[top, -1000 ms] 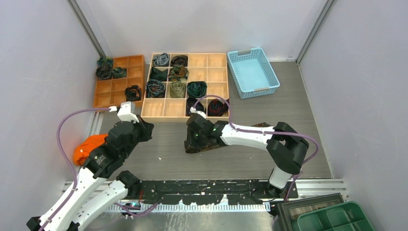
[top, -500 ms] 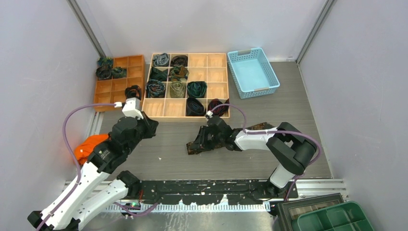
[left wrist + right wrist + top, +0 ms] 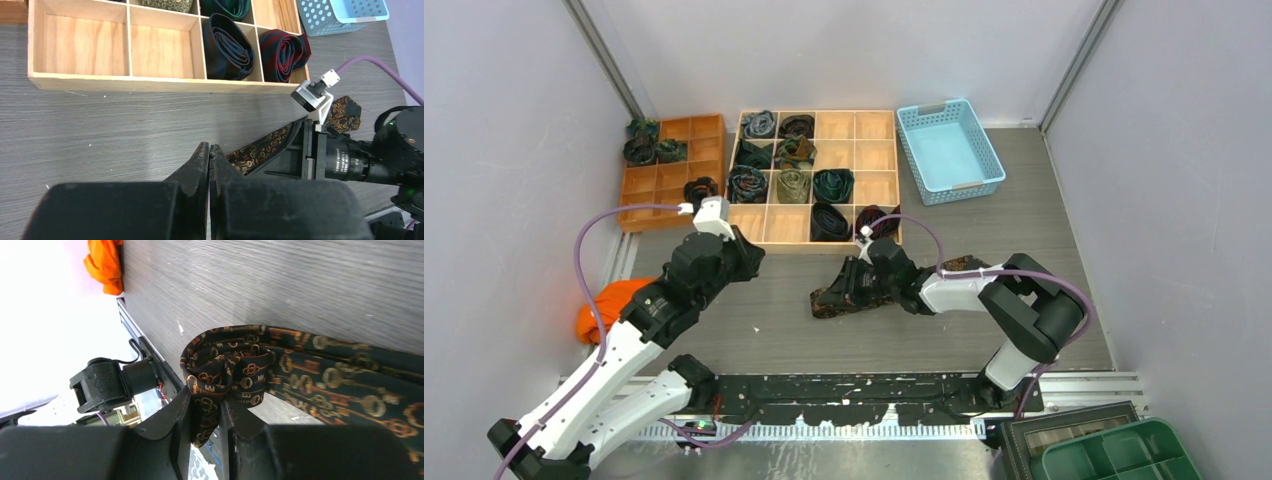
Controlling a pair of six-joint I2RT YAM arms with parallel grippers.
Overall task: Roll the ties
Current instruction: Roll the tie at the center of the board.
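The right gripper point(image 3: 206, 407) has its two black fingers drawn nearly together. They pinch the loosely coiled end of a dark brown fabric necktie with a gold key print point(image 3: 320, 380). The coil bulges above the fingertips, and the rest of the strip runs flat away from it over the grey wood-grain worktop point(image 3: 1044, 220). Seen from above, this tie lies about mid-worktop, a little toward the near edge, its free end pointing at the right edge. The left gripper point(image 3: 209, 150) hangs above the bare worktop near the coiled end, on the side of the left edge. Its fingers are pressed together with nothing between them.

One tie is out on the worktop. Nine rolled ties point(image 3: 829, 220) sit one to a cell in a pale wooden tray of sixteen square compartments point(image 3: 794, 243) toward the far edge. A smaller orange wooden compartment tray point(image 3: 639, 185) by the far left corner holds what look like four more dark rolls. One light blue perforated plastic basket point(image 3: 944, 150) stands toward the far right corner. One crumpled orange cloth point(image 3: 609, 300) lies at the left edge.
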